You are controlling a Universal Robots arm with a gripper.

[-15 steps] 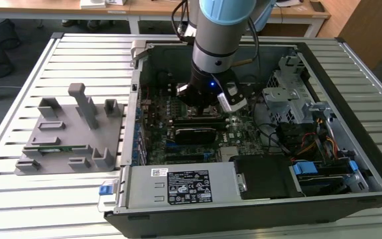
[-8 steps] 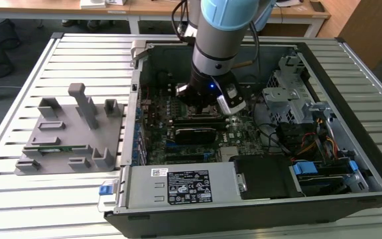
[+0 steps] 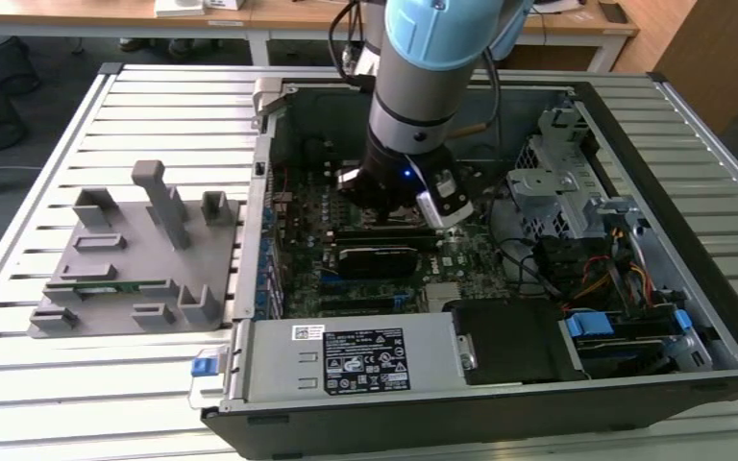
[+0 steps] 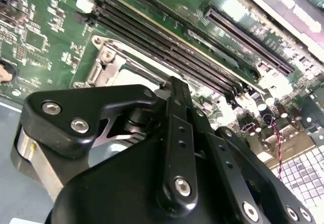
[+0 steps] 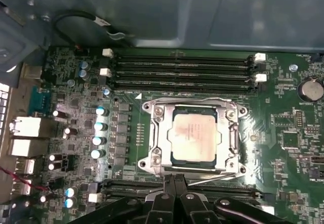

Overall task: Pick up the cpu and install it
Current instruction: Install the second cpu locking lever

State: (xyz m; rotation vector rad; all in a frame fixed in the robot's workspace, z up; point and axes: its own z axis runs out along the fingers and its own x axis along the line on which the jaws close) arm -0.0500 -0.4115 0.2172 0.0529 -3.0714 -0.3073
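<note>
Slatted metal table [image 3: 126, 384] carries the open case [image 3: 498, 403] I'm working in. My gripper [image 5: 174, 186] hangs with fingers pressed together, empty, just above the socket [image 5: 158, 153]; the cpu [image 5: 194, 134] sits inside it, memory slots [image 5: 182, 74] beyond.

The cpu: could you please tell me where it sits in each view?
Exterior view: hidden under the arm, above the motherboard.
First wrist view: the cpu lies in the socket.
Second wrist view: a pale edge inside the socket, probably it.
Shared landmark: memory slots beside the socket.
</note>
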